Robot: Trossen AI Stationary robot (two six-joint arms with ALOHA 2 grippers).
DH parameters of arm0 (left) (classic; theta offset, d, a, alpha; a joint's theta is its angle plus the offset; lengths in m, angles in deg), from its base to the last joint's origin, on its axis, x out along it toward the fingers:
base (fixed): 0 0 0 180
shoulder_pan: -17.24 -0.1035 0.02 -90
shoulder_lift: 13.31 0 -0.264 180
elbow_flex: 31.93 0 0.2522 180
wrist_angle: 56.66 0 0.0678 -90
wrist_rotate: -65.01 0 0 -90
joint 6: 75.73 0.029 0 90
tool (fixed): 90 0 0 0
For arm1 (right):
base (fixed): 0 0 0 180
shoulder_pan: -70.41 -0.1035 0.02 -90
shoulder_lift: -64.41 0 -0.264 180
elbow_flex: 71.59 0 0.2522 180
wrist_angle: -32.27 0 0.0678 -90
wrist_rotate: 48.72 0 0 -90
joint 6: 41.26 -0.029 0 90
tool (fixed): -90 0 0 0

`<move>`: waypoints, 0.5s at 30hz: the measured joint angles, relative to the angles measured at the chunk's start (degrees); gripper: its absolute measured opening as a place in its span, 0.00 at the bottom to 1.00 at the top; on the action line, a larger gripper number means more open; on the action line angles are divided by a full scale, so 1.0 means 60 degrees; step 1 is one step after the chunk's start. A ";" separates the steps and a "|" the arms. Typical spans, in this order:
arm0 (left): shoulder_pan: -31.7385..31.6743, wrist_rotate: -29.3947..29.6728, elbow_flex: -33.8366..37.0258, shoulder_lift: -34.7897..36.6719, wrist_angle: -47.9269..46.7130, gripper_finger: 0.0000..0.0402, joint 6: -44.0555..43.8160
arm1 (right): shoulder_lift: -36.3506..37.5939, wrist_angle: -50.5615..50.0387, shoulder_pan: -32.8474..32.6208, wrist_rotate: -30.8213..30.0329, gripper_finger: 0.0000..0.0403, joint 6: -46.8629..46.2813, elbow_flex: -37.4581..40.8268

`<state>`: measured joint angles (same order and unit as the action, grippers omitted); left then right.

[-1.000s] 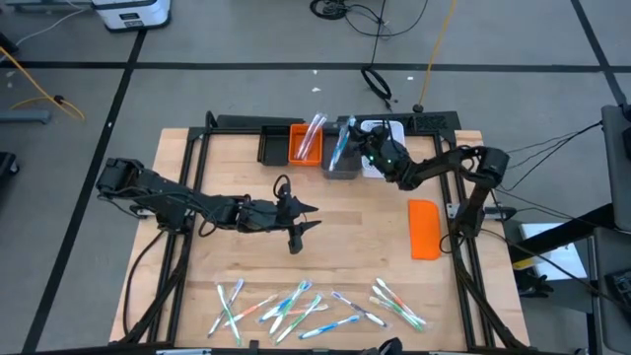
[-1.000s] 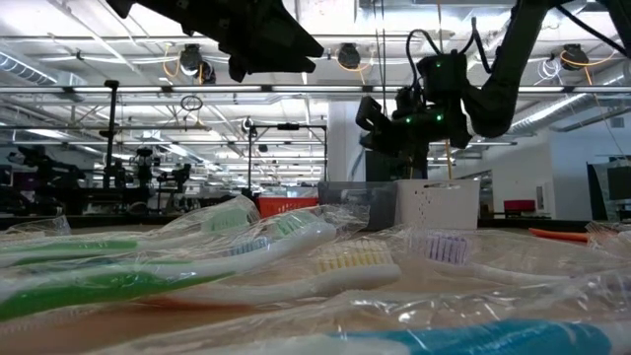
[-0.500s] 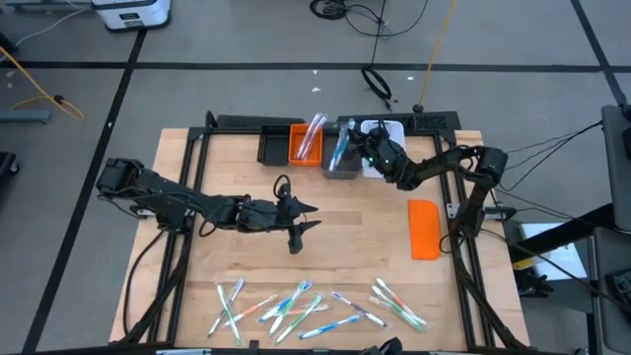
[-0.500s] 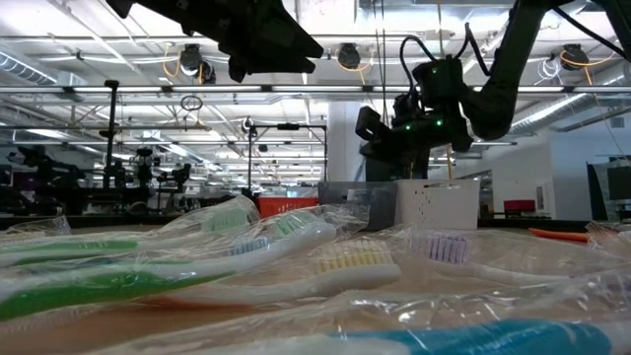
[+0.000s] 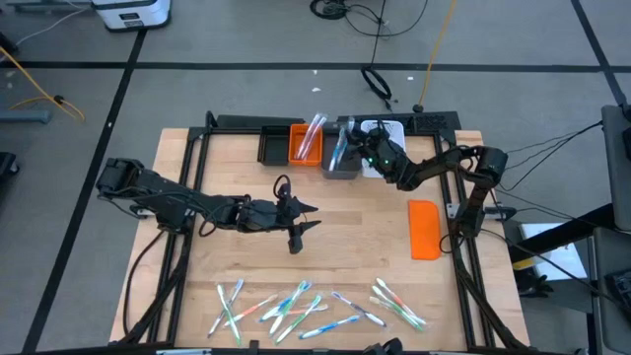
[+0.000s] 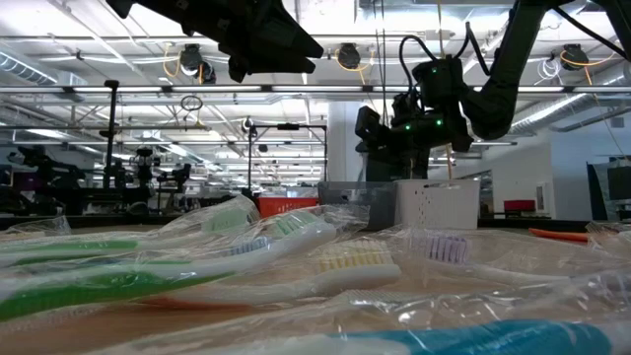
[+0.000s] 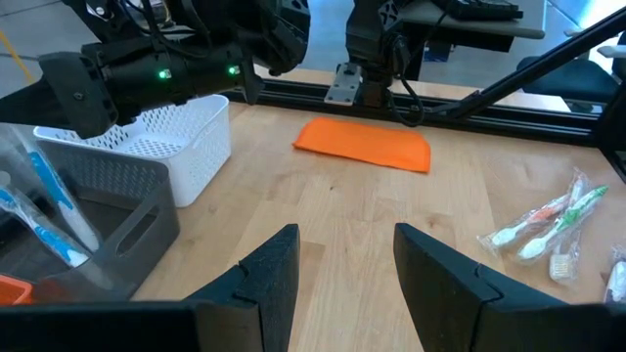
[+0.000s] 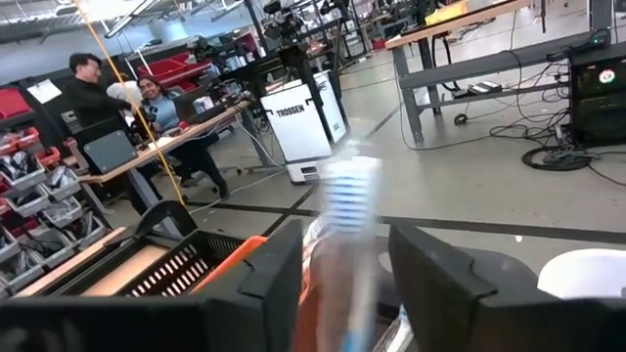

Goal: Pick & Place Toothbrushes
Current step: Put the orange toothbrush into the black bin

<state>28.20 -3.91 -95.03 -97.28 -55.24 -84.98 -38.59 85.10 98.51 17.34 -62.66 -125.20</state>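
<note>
In the high view the right gripper [image 5: 363, 150] is hovering over the grey plastic bin [image 5: 342, 166] in the upper middle of the frame, at the far edge of the pale wooden table [image 5: 355, 247]. In the right wrist view its two dark fingers [image 8: 264, 284] are standing apart, and a blurred wrapped toothbrush with blue bristles [image 8: 347, 235] is showing between them; whether the fingers are touching it I cannot tell. Blue-handled toothbrushes [image 5: 339, 146] are leaning upright in the grey bin, and pale pink ones [image 5: 313, 133] are leaning in the orange plastic bin [image 5: 305, 145] just left of it. A black slatted bin [image 5: 273, 145] is sitting further left, and a white perforated basket [image 5: 387, 128] is sitting to the right of the grey bin, partly under the right arm.

The left gripper [image 5: 304, 226] is hanging over the bare wood in the middle of the frame, well apart from everything. In the left wrist view its fingers [image 7: 269, 279] are spread with nothing between them.

The loose toothbrushes in clear wrappers [image 5: 296, 306], with green, blue, white and pink handles, are lying scattered along the bottom of the high view. A flat orange rectangular block [image 5: 424, 229] is lying at the right of the table. In the low view the wrapped brushes [image 6: 246, 251] are filling the foreground.

Two people [image 8: 117, 98] are sitting at a desk in the upper left of the right wrist view.
</note>
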 joint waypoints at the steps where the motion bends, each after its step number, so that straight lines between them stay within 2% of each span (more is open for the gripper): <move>1: 0.0000 0.0000 0.0000 0.0000 0.0000 0.41 0.0001 | 0.0000 -0.0004 0.0000 0.0000 0.41 0.0050 0.0000; 8: 0.0000 0.0000 0.0000 0.0000 -0.0004 0.41 0.0001 | 0.0000 0.0000 0.0058 -0.0004 0.54 0.0181 0.0000; 15: 0.0007 0.0000 0.0000 0.0000 -0.0018 0.41 0.0001 | 0.0238 0.0002 -0.0229 0.0139 0.59 0.0266 0.0000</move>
<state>28.25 -3.91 -95.03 -97.28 -55.35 -84.97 -37.16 85.11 97.14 18.17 -61.06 -125.20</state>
